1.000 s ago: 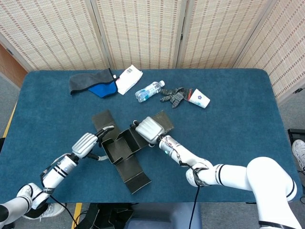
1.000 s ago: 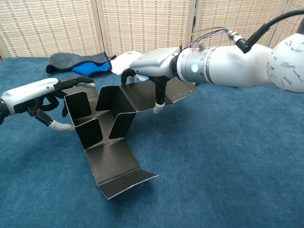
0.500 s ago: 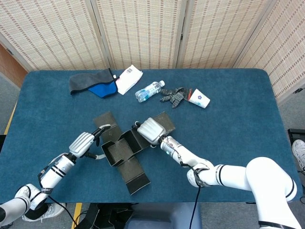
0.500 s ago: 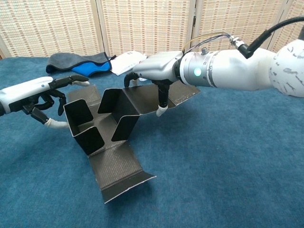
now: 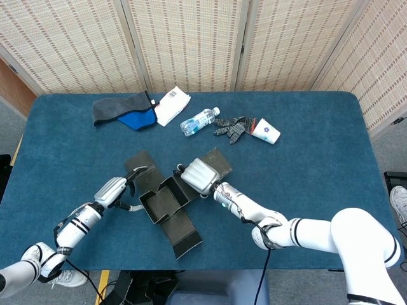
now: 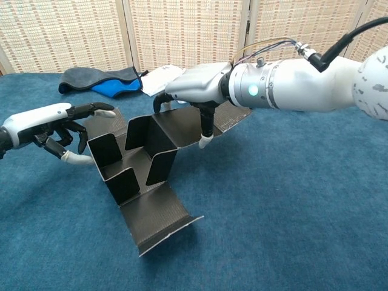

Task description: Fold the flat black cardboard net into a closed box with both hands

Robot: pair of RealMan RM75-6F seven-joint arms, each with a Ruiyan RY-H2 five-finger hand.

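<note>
The right hand [image 6: 194, 91] covers the far wall of the cardboard net [image 6: 142, 176], so its contact there cannot be judged. The left hand [image 6: 51, 130] has its forearm cut off by the chest view's left edge. Print on the white packet [image 5: 172, 105] beyond the net is too small to read.

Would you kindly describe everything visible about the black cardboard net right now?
The black cardboard net is matte, dark, faintly textured board, partly folded: several panels stand upright as a tray, and one long flap lies toward the near table edge, its lip turned up. The right hand rests on its far side; the left hand is at its left wall.
</note>
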